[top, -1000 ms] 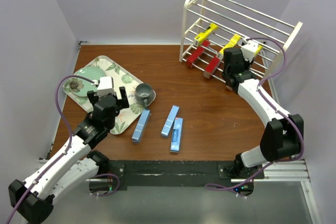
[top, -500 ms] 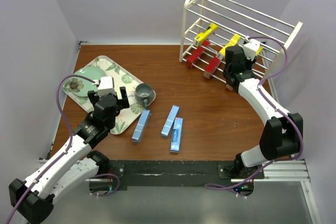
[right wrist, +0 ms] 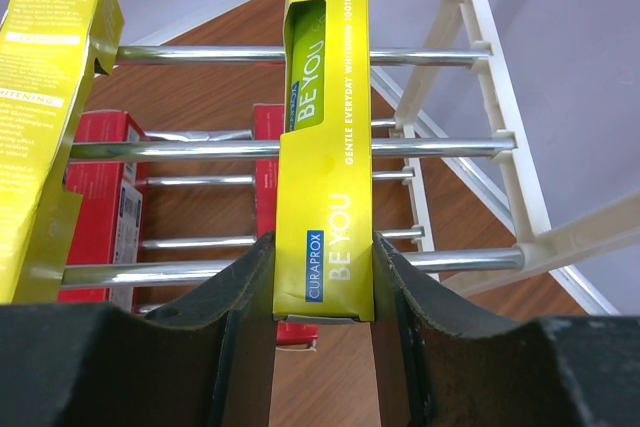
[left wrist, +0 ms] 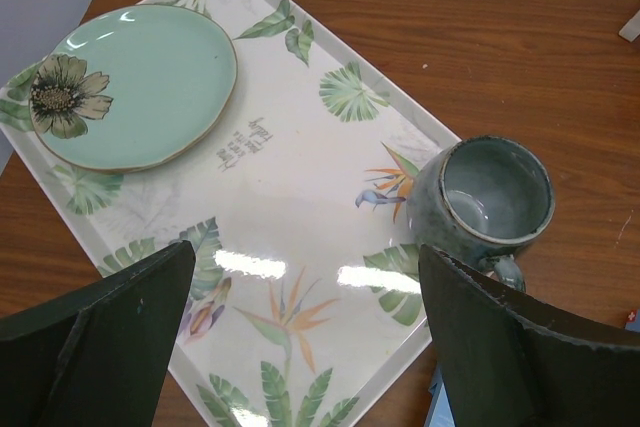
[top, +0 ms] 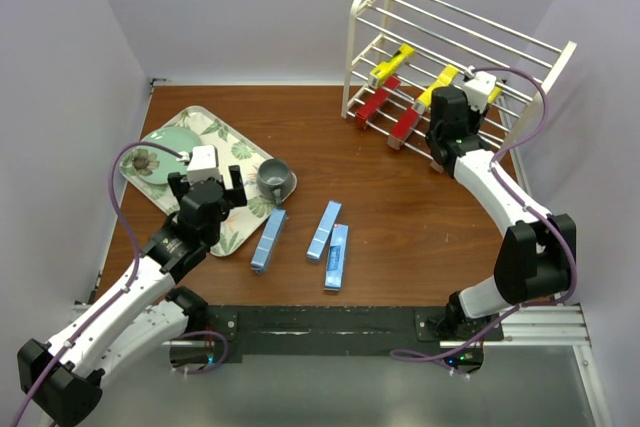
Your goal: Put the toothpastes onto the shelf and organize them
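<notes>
Right wrist view: right gripper (right wrist: 322, 277) pinching a yellow toothpaste (right wrist: 322, 137) by its long sides near the lower end, dark fingers (right wrist: 245, 297) pressed flat against the cardboard. Held box laid lengthwise across the metal rods of the shelf (right wrist: 480, 77), close to the cream side frame at that end. Just to the left on the same tier, a second yellow toothpaste (right wrist: 45, 97), also across the rods and apart from the held one. Beneath, seen through the rods, two red toothpastes (right wrist: 100, 197) on a lower tier. Top external view: shelf at the far right corner of the table (top: 400, 207), with a third yellow toothpaste (top: 392, 62) further left on it. Three light blue toothpastes (top: 324, 230) flat on the table near the front, two side by side, the third a little to the left. Left gripper (top: 205, 187) hovering over the leaf-patterned tray (left wrist: 300, 147), jaws spread wide with nothing between them. Left wrist view: green plate (left wrist: 140, 82) on the tray's far left corner, grey mug (left wrist: 485, 197) at its right edge; on the rim or just beside it, cannot tell.
</notes>
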`<state>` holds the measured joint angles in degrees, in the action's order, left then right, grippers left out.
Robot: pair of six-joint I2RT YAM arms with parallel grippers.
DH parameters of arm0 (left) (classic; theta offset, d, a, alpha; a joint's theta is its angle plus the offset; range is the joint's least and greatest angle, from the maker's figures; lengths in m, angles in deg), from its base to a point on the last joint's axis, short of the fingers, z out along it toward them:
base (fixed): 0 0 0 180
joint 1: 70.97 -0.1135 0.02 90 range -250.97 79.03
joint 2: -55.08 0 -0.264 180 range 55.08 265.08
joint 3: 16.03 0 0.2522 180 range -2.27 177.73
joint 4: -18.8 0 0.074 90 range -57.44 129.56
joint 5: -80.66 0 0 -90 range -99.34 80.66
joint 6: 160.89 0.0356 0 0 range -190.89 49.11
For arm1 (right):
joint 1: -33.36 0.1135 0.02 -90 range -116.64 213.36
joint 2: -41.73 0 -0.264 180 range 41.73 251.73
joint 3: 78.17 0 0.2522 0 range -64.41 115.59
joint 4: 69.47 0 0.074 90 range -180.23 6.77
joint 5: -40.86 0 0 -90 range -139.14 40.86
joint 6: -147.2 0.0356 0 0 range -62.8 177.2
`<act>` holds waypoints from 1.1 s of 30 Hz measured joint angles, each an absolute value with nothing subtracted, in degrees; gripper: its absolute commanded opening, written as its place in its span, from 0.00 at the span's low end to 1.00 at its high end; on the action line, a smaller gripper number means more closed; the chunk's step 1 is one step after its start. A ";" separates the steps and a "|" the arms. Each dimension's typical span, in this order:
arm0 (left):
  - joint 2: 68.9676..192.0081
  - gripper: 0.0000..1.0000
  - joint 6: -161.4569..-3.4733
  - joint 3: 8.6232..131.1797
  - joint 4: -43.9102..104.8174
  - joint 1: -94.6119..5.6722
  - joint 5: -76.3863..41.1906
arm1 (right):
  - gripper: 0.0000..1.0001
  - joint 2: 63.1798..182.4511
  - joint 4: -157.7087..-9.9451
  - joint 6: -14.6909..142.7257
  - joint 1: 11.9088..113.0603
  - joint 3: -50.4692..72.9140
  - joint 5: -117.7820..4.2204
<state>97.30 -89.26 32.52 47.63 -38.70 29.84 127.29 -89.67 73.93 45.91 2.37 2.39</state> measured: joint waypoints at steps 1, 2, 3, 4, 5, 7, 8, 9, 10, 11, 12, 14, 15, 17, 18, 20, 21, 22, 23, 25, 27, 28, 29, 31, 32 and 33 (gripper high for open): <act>97.34 0.99 -89.26 32.52 47.63 -38.70 29.84 | 0.32 127.29 -89.32 73.61 45.81 2.22 2.39; 97.36 0.99 -89.26 32.52 47.65 -38.70 29.82 | 0.33 127.29 -88.95 73.41 45.67 2.11 2.39; 97.41 0.99 -89.26 32.52 47.63 -38.70 29.82 | 0.34 127.29 -88.73 73.32 45.56 2.04 2.39; 97.41 0.99 -89.26 32.52 47.65 -38.70 29.80 | 0.35 127.29 -88.53 73.13 45.35 1.98 2.39; 97.43 0.99 -89.26 32.52 47.63 -38.70 29.80 | 0.36 127.29 -88.44 72.97 45.19 1.96 2.39; 97.45 0.99 -89.26 32.52 47.65 -38.70 29.78 | 0.39 127.29 -88.27 72.91 44.87 1.96 2.37; 97.45 0.99 -89.26 32.52 47.65 -38.70 29.78 | 0.41 127.32 -88.29 72.89 44.69 1.96 2.34; 97.45 0.99 -89.26 32.52 47.63 -38.70 29.73 | 0.43 127.36 -88.27 72.89 44.56 1.96 2.28; 97.45 0.99 -89.26 32.52 47.65 -38.72 29.69 | 0.47 127.40 -88.25 72.84 44.49 1.96 2.21; 97.45 0.99 -89.26 32.52 47.65 -38.70 29.67 | 0.49 127.49 -88.25 72.75 44.41 1.96 2.10; 97.45 0.99 -89.26 32.52 47.63 -38.70 29.67 | 0.53 127.60 -88.25 72.71 44.25 1.96 2.06; 97.45 0.99 -89.26 32.52 47.63 -38.70 29.65 | 0.57 127.62 -88.25 72.69 44.19 1.91 1.93; 97.45 0.99 -89.26 32.52 47.63 -38.70 29.60 | 0.61 127.60 -88.12 72.58 44.19 1.91 1.89; 97.45 0.99 -89.26 32.52 47.63 -38.70 29.49 | 0.64 127.60 -87.88 72.56 44.17 1.85 1.47; 97.45 0.99 -89.26 32.52 47.63 -38.70 29.45 | 0.67 127.47 -87.90 72.56 44.17 1.74 0.99; 97.45 0.99 -89.26 32.52 47.61 -38.70 29.38 | 0.72 127.05 -88.03 72.54 44.17 1.54 0.14; 97.45 0.99 -89.26 32.52 47.61 -38.70 29.38 | 0.75 126.68 -88.14 72.51 44.17 1.52 -0.58; 97.45 0.99 -89.26 32.52 47.61 -38.70 29.32 | 0.76 126.20 -88.25 72.51 44.17 1.50 -1.17; 97.45 0.99 -89.26 32.52 47.61 -38.70 29.25 | 0.77 125.41 -88.53 72.45 44.17 1.41 -2.42; 97.43 0.99 -89.26 32.52 47.56 -38.70 29.06 | 0.82 123.18 -89.12 72.10 44.17 1.32 -5.31; 97.43 0.99 -89.23 32.52 47.32 -38.70 28.73 | 0.86 120.45 -89.76 71.44 44.17 1.32 -8.91; 97.43 0.99 -89.23 32.52 47.23 -38.70 28.57 | 0.88 119.27 -90.11 71.05 44.17 1.32 -10.55; 97.41 0.99 -89.23 32.52 47.17 -38.70 28.42 | 0.89 117.87 -90.52 70.72 44.19 1.32 -12.65; 97.34 0.99 -89.23 32.52 47.17 -38.70 28.31 | 0.91 115.34 -91.83 69.83 44.49 1.34 -16.67; 97.28 0.99 -89.23 32.52 47.17 -38.70 28.20 | 0.92 114.55 -92.49 69.54 44.71 1.34 -18.05; 97.19 0.99 -89.23 32.52 47.15 -38.70 28.12 | 0.93 113.72 -93.52 69.17 45.35 1.41 -19.78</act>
<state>97.19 -89.23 32.52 47.15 -38.70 28.12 113.72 -93.52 69.17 45.35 1.41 -19.78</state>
